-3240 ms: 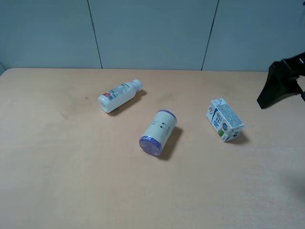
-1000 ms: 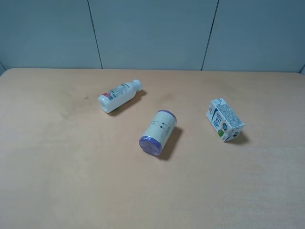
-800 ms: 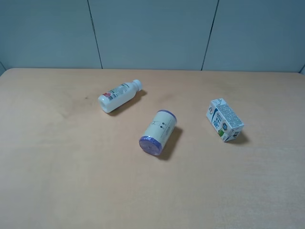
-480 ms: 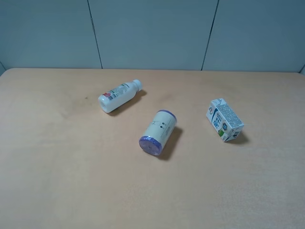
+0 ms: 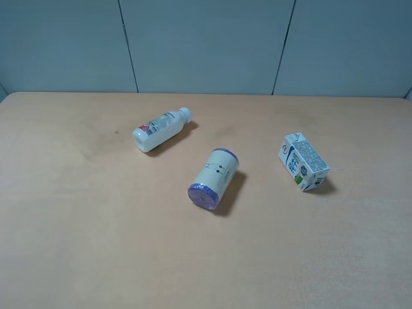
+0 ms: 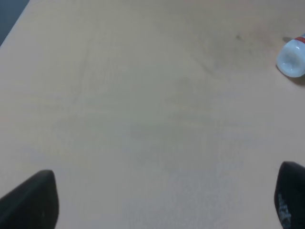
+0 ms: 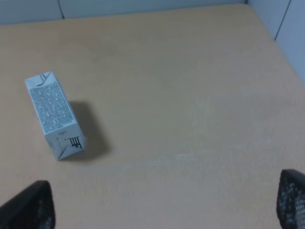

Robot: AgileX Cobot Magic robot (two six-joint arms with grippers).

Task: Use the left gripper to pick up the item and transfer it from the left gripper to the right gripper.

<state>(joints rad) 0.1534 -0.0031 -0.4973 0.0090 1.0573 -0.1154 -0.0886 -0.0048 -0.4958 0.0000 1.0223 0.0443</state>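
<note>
The item (image 5: 303,162) is lying on its side toward the right edge of the bench (image 5: 77,244), looking light and easy to crush, so gripping across its flat long sides seems safest. Its blue printing is staying too small to read. The left gripper (image 6: 162,200) and right gripper (image 7: 167,205) are both standing spread, holding nothing

Pretty plain setup here: a light tan wood-look bench (image 5: 96,244) fills most of the high view, smooth and matte, with a small dark speck toward 10 o'clock. Behind it, along 12 o'clock, runs a pale blue-grey panelled wall (image 5: 206,45) split by thin dark vertical seams. Lighting is soft and even, with only short shadows on the bench.
</note>
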